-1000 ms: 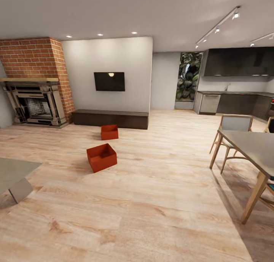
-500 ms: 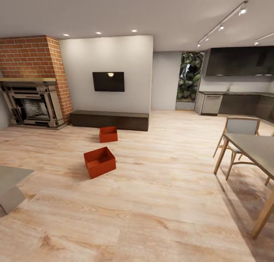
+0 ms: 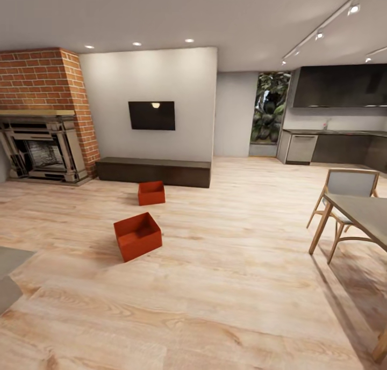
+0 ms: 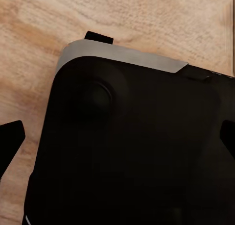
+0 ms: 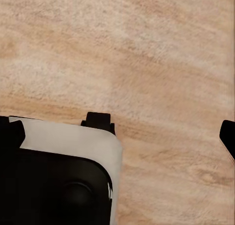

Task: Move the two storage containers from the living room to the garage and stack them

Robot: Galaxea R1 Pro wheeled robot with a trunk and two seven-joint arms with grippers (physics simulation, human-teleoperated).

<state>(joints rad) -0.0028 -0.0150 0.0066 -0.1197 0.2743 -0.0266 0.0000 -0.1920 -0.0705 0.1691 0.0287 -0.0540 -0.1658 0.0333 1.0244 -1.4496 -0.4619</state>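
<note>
The robot is approaching the two orange-red open-topped plastic bins, nearer (image 3: pixel 137 236) and farther (image 3: pixel 151 193), resting well apart on the light wood plank floor (image 3: pixel 231 284); both grippers' jaws are standing apart and empty, and the next move appears to call for closing in on the nearer bin.

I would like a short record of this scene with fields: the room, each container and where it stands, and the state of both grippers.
room: living room, wood plank floor
near container: orange-red bin on the floor, open side up, empty
far container: second bin, just before the dark low bench
containers touching: no, apart
left gripper: open, holding nothing
right gripper: open, holding nothing
landmarks: brick fireplace, wall TV, dining table
</note>
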